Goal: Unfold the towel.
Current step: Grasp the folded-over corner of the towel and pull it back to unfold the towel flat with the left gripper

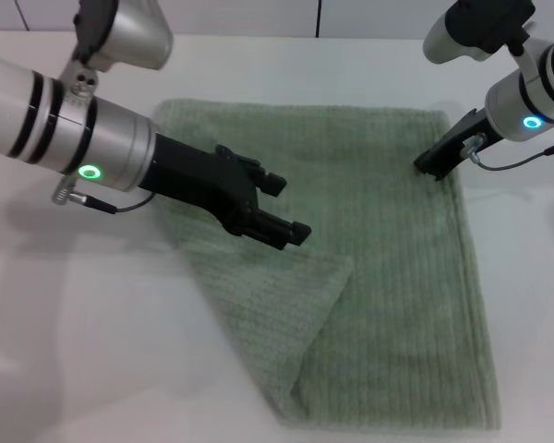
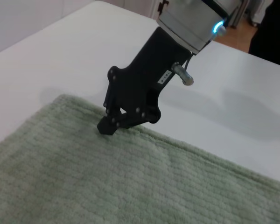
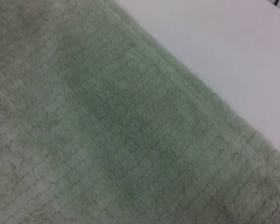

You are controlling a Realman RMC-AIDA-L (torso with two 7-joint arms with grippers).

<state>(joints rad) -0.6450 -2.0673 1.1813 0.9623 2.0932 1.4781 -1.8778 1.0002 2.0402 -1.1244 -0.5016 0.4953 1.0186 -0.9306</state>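
Tabletop [image 1: 526, 277]: white and plain, it carries everything we list here.

Towel [image 1: 397, 277]: pale green ribbed terry, lying mostly flat on the tabletop and far wider than either set of jaws. One corner on the robot's left is folded over onto the cloth as a triangular flap [image 1: 268, 323], whose folded edge runs just below and ahead of the left jaws. We judge the unfolding mostly done, with this flap as the remaining step.

Left gripper [image 1: 279, 209]: black, reaching over the middle of the towel. Its jaws stand parted, one above the other, with nothing between them. They are clear of the cloth beneath.

Right gripper [image 2: 107, 125]: black, tip pressed down on the towel near the far right corner, just inside the hem. Its jaws look drawn together at the tip, but whether they pinch cloth or merely pin it we cannot tell. The right wrist view shows terry and hem close beneath, with white tabletop beyond.

Next move, in our judgement: the left jaws need to drop to the flap's free corner, close on the top layer only, and carry it outward to the robot's left, while the right jaws anchor the far corner.
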